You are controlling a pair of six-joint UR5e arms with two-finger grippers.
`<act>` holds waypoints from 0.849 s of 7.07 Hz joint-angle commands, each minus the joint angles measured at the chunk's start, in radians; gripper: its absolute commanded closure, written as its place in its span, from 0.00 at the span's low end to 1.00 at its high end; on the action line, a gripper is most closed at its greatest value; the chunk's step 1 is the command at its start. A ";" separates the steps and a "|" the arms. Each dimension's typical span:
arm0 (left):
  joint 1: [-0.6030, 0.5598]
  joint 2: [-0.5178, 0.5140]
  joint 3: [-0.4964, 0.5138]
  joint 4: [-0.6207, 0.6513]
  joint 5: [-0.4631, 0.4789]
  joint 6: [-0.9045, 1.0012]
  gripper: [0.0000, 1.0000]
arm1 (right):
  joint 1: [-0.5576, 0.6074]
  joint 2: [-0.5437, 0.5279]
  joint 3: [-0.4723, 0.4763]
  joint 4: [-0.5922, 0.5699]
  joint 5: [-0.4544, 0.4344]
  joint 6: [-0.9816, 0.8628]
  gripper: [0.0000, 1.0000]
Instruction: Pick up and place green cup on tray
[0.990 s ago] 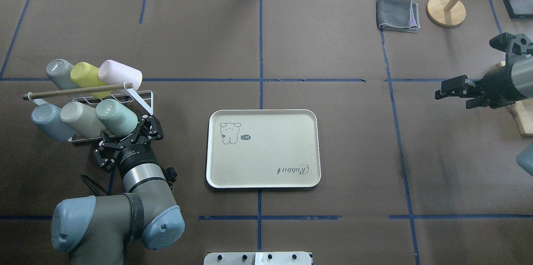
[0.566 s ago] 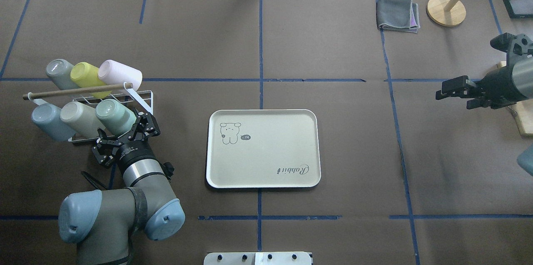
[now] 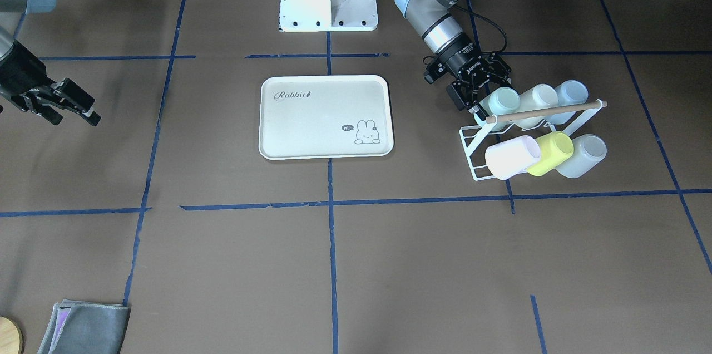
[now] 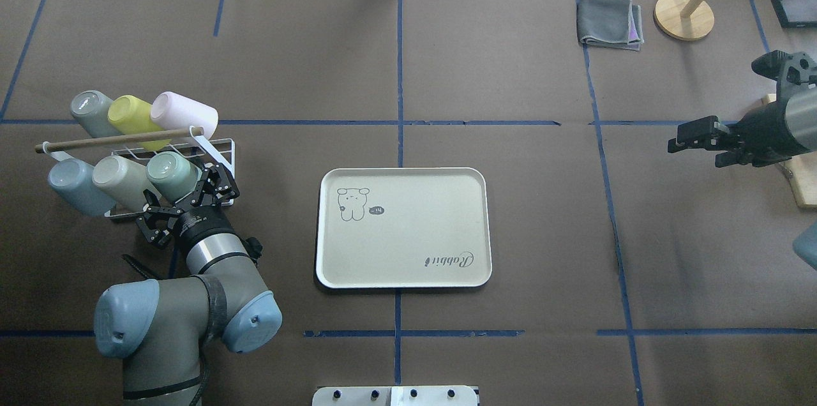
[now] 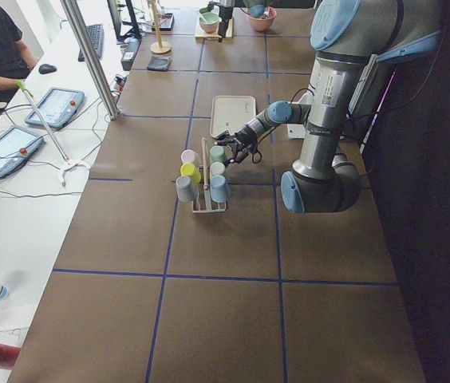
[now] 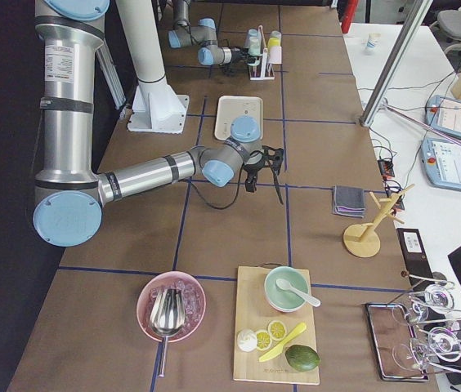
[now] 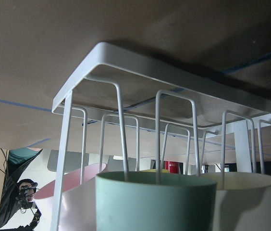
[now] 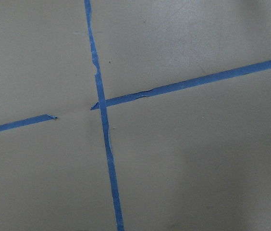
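The green cup (image 4: 171, 171) lies tilted on a white wire rack (image 4: 220, 149) at the left, its closed end towards my left arm. In the front-facing view the green cup (image 3: 499, 102) is the rack cup nearest the arm. My left gripper (image 4: 184, 194) is open, with a finger on each side of the cup's closed end; I cannot tell whether they touch. In the left wrist view the green cup (image 7: 154, 202) fills the bottom centre under the rack wires. The cream tray (image 4: 408, 240) lies flat mid-table with nothing on it. My right gripper (image 4: 688, 138) hovers open at the far right, holding nothing.
The rack holds several other cups, among them a yellow-green cup (image 4: 131, 113) and a pink cup (image 4: 185, 113), under a wooden rod (image 4: 115, 138). A folded grey cloth (image 4: 609, 22) and a wooden stand base (image 4: 683, 15) sit far right.
My left gripper has moved forward and left towards the rack, so its open fingers now straddle the green cup's end. The right arm has barely moved.
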 commanded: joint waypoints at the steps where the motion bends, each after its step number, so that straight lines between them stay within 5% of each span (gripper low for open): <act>1: -0.003 0.000 0.027 -0.010 0.000 -0.010 0.00 | -0.001 0.000 0.000 0.001 0.002 0.000 0.00; 6: -0.003 -0.002 0.030 -0.011 0.006 -0.012 0.11 | -0.001 0.000 0.011 -0.003 0.002 0.011 0.00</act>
